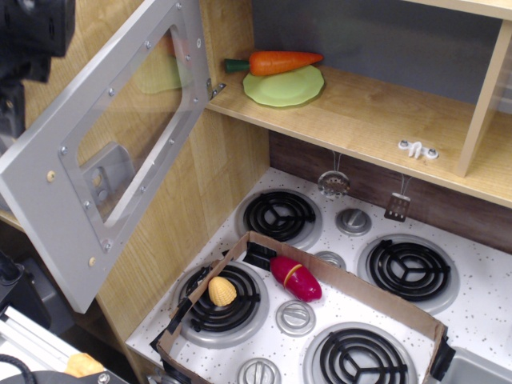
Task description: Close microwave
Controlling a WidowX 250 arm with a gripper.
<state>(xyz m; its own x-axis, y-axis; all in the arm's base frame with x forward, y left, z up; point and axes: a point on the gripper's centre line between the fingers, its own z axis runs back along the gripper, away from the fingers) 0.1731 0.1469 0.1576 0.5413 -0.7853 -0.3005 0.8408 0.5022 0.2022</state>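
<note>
Gripper at top-left corner, mostly cut off, fingers out of sight, can't tell its state. Just beside it the microwave door hangs wide open, left of the worktop's back-left corner. Carrot lies on a green plate inside.

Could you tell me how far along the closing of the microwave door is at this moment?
Nothing looks done: the microwave door stands swung wide open on its hinge. The gripper sits at the door's upper outer edge, its fingers out of view. The whole closing swing is left.
</note>
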